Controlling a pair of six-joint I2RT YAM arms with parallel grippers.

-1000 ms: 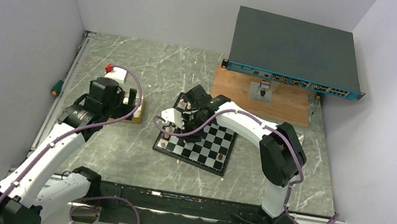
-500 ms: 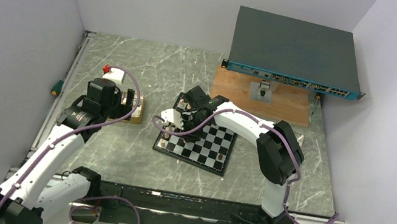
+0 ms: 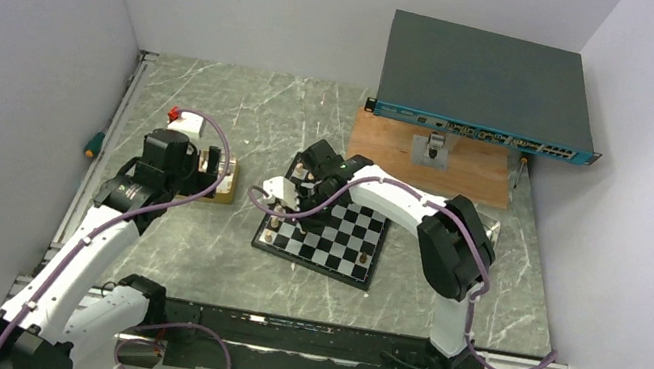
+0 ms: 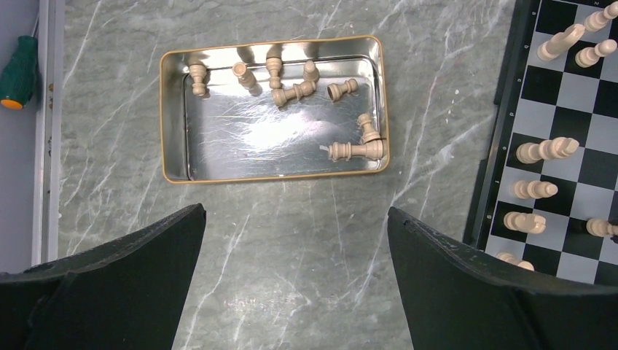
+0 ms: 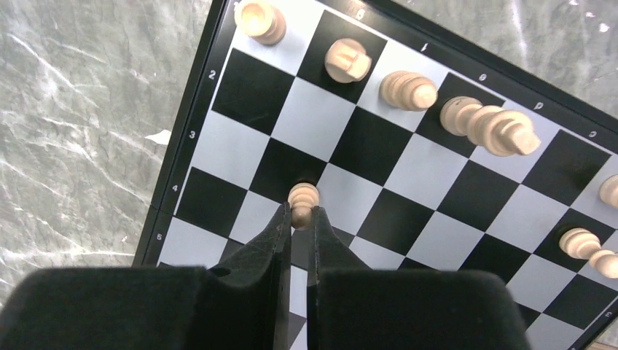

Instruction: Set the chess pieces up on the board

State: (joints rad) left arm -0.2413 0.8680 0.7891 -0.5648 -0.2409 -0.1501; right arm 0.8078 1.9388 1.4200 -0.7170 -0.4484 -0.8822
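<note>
R gripper (image 5: 299,219) pinched shut on a tan pawn (image 5: 303,195) over the board (image 5: 240,153), near its numbered edge. Pawn seen nearly end-on, head twd cam, long axis abt vertical. L gripper (image 4: 295,248) wide open, holding nothing, above tin (image 4: 169,109). One piece (image 4: 355,150) in there lies flat, axis left-right in view.

we see a shiny metal tin (image 4: 172,117), smooth pale wooden chess pieces (image 4: 355,150), a smooth board (image 4: 579,91) at three o'clock, and a matt marbled tabletop (image 4: 291,240).
</note>
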